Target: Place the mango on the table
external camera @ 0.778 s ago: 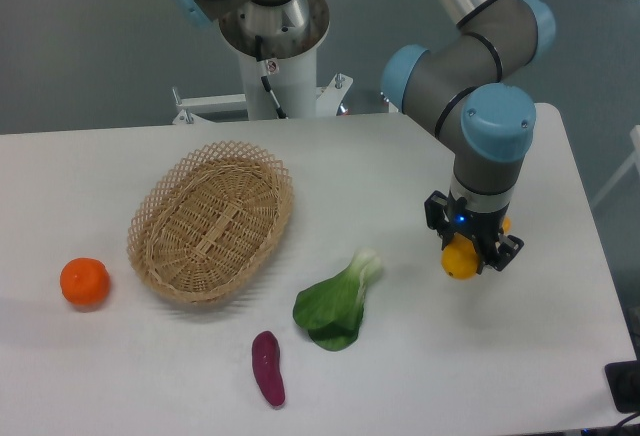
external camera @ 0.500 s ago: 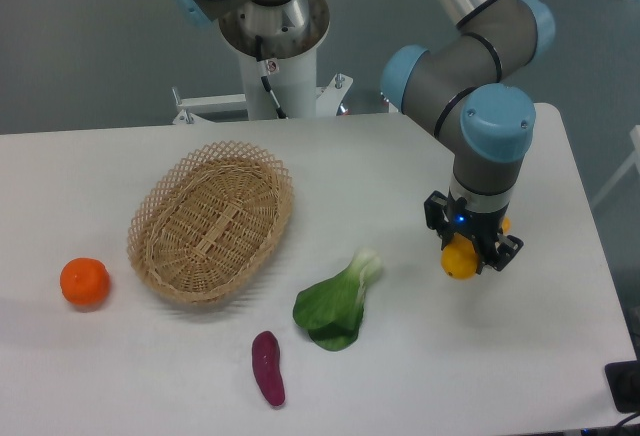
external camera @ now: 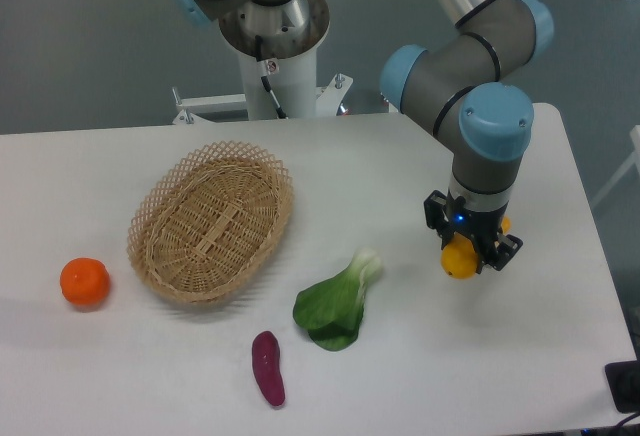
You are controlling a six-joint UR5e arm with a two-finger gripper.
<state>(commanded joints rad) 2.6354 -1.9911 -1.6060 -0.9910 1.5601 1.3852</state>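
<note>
At right of centre, the gripper (external camera: pixel 466 254) pinches the mango (external camera: pixel 459 259) over the table (external camera: pixel 560 336). Best to make sure the fruit rests, then spread the jaws gently so it doesn't roll.

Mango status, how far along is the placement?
Done: the mango is out over the table, right of the bok choy. In hand: the gripper is closed on it. Left: any lowering still needed, release and retreat. Whether the mango already touches the table is unclear.
</note>
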